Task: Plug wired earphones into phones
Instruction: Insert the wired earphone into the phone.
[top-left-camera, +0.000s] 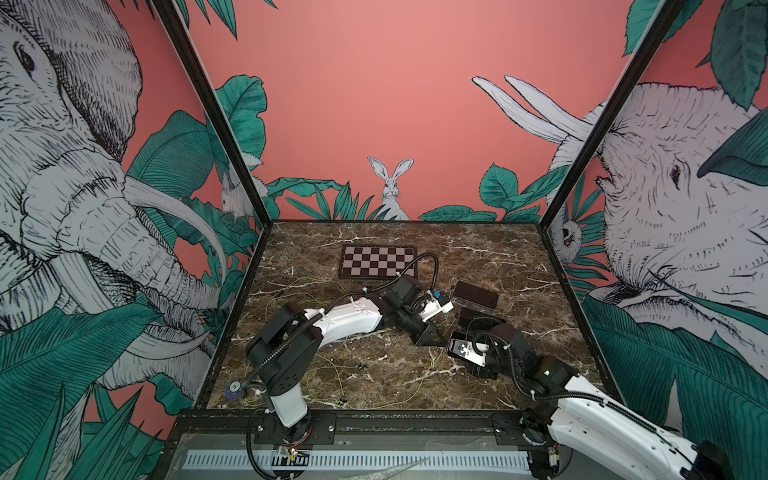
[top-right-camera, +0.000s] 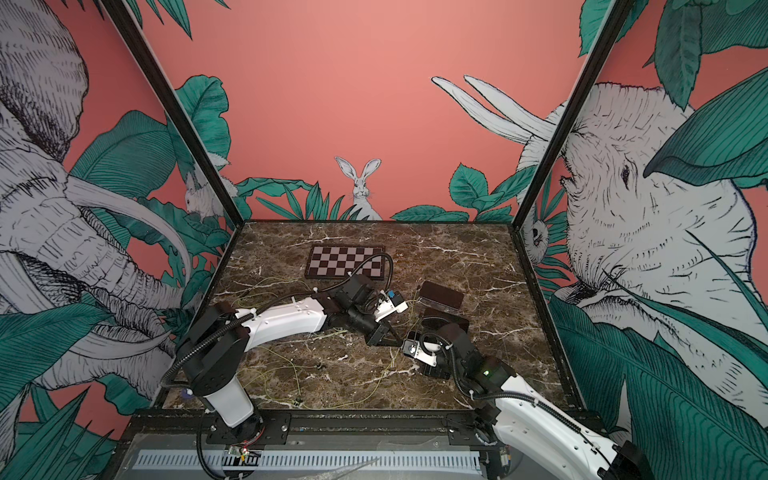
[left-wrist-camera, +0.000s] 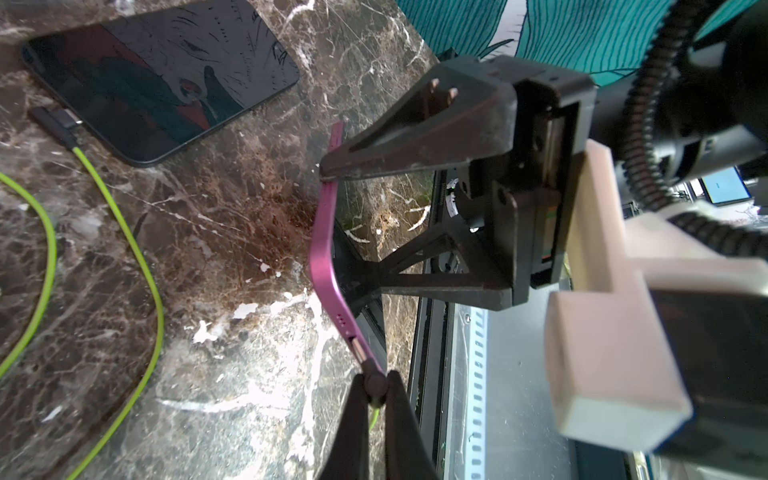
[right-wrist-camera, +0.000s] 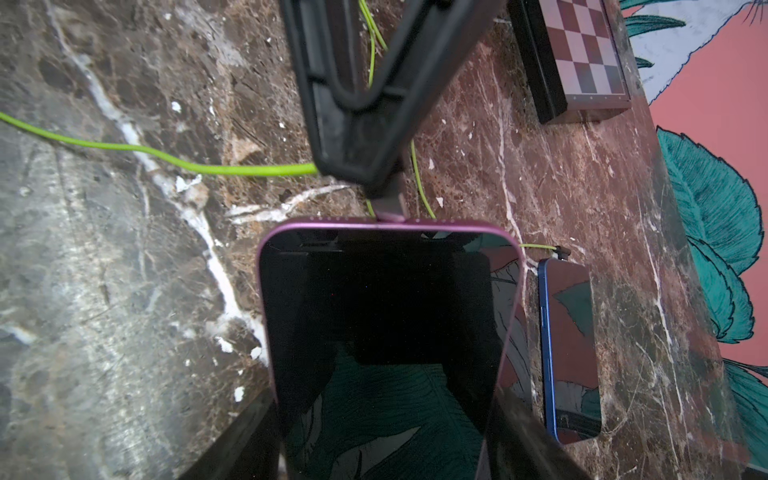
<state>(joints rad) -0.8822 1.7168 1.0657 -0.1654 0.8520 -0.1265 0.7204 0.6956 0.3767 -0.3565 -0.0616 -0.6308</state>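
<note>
Purple-rimmed phone (right-wrist-camera: 386, 332), yellow-green cord (right-wrist-camera: 208, 168)

Both arms, seen from above. Left arm (top-left-camera: 345, 320): low over the table, elbow bent, forearm slanting inward toward its partner. Left gripper (left-wrist-camera: 376, 388): jaws pinched almost together on a plug (right-wrist-camera: 390, 204). Right arm (top-left-camera: 602, 424): stretched inward from its corner, wrist bent downward. Right gripper (left-wrist-camera: 336, 222): jaws wide (just the breadth of the phone (right-wrist-camera: 374, 311) between them), clasping its long sides. The grippers face each other, close together.
</note>
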